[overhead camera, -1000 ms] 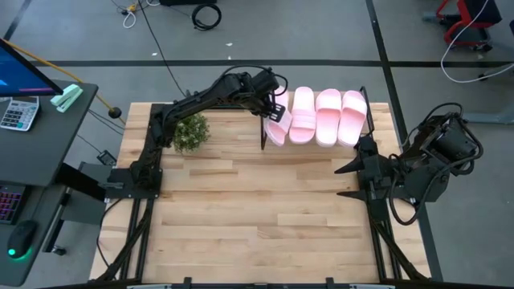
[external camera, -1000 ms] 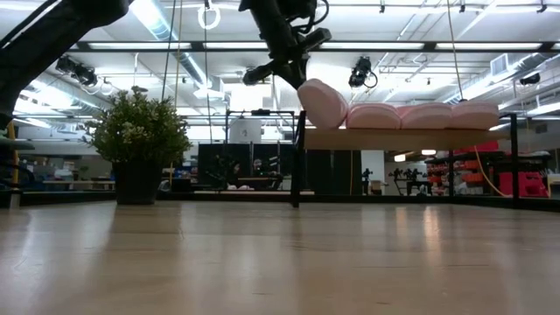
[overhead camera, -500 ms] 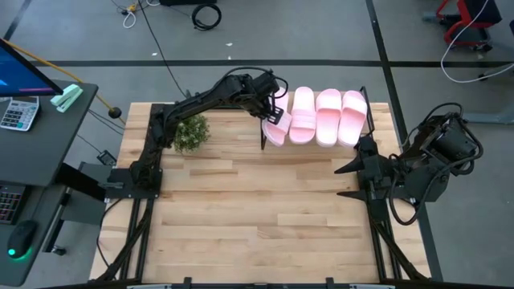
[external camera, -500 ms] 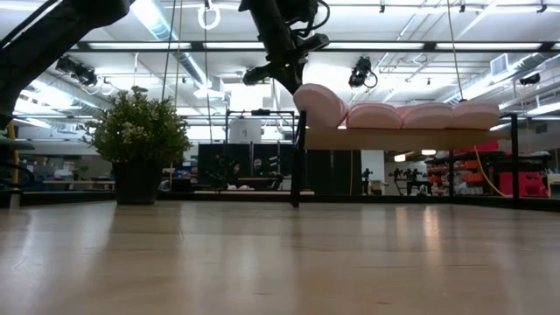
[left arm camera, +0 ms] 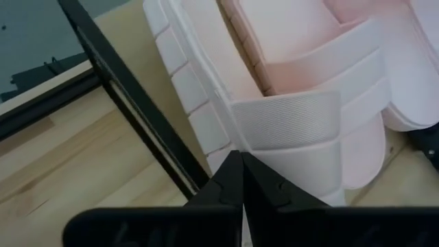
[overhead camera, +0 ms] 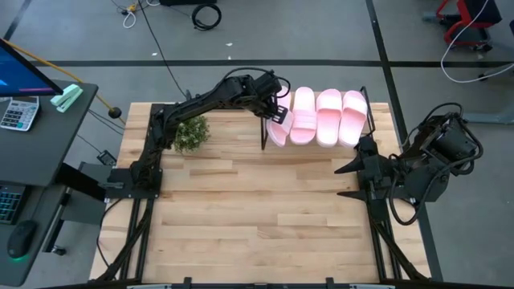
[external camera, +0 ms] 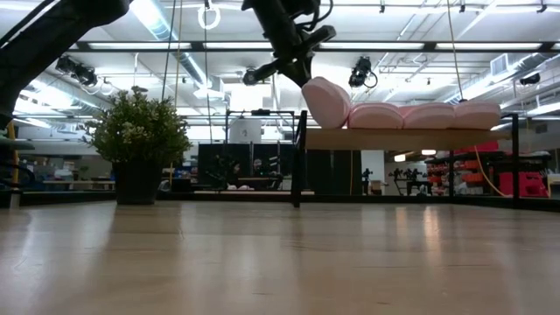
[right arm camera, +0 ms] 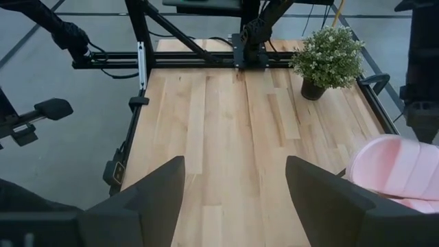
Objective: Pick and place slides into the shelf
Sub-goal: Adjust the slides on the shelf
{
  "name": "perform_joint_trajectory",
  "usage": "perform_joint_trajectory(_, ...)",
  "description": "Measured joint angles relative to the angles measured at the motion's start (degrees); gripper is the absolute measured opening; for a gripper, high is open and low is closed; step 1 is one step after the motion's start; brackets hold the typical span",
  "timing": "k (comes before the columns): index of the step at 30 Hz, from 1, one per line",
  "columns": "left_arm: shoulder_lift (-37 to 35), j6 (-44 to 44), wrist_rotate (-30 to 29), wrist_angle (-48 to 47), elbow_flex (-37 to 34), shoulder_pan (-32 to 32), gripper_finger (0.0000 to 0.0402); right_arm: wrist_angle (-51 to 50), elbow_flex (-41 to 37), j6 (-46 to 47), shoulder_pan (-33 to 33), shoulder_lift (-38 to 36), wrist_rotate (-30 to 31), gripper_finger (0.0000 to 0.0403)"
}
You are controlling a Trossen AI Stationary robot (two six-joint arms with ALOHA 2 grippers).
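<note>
Four pale pink slides lie side by side on the shelf (external camera: 402, 138) at the table's far right. Three of them (overhead camera: 328, 118) lie flat. The leftmost slide (overhead camera: 279, 128) (external camera: 325, 102) is tilted, its left long edge raised, and leans on its neighbour beside the shelf's black left upright (overhead camera: 263, 138). My left gripper (overhead camera: 275, 110) (left arm camera: 240, 165) is shut, with its tips at that slide's left side. My right gripper (overhead camera: 344, 181) (right arm camera: 236, 199) hangs open over the table's right edge and holds nothing. My left gripper has its shut fingertips (left arm camera: 241, 180) against the leftmost slide's left sole edge, where the wide strap joins it (left arm camera: 236, 140). It comes slanting down from the table's left. The slide stays on the shelf, tipped up on its right edge against the second slide.
A small potted plant (overhead camera: 191, 132) (external camera: 140, 140) stands on the table's far left, beside the left arm. The shelf's right upright (overhead camera: 371, 120) stands close to the right arm. The plank tabletop (overhead camera: 257, 209) stretches toward the near edge.
The leftmost slide has shifted slightly toward the table's right and now leans more steeply on its neighbour, while my left gripper's shut tips have stayed at its left side.
</note>
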Motion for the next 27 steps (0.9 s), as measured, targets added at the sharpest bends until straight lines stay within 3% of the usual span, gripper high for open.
perform_joint_trajectory(13, 0.0, 0.42, -0.47, -0.34, -0.01, -0.54, 0.0006, -0.02, 0.0, -0.48, -0.02, 0.0, 0.0, 0.026)
perform_joint_trajectory(27, -1.9, 4.34, -2.55, 0.06, -0.19, -0.52, 0.0081, -1.81, 0.0, -0.44, -0.02, 0.0, 0.02, 0.026)
